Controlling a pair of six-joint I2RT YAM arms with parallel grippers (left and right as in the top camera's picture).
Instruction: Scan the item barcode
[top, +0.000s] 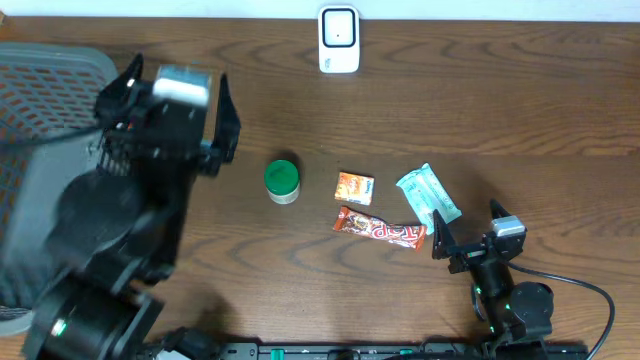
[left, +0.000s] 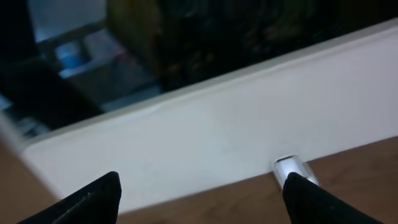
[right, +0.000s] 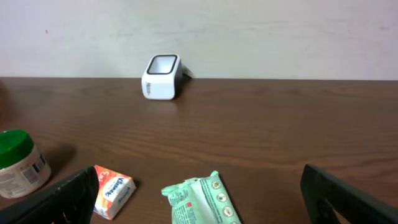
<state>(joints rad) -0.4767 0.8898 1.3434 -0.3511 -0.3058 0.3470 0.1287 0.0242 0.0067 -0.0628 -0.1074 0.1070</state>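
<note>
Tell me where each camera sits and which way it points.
Overhead: above the table, looking straight down on the scanner, the items, left arm and right arm.
Left wrist: lifted, facing a white panel with darkness above; open left gripper fingertips at the bottom.
Right wrist: low over the table, facing the scanner; open right gripper at the bottom corners.
Shared: overhead and right wrist both show scanner, green-lidded jar, orange packet, green pouch.

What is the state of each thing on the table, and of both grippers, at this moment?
scanner: upright, nothing held to it
jar: upright, green lid on
orange packet: lying flat, untouched
red candy bar: lying flat, wrapped
green pack: lying flat, untouched
left gripper: open, empty
right gripper: open, empty
</note>
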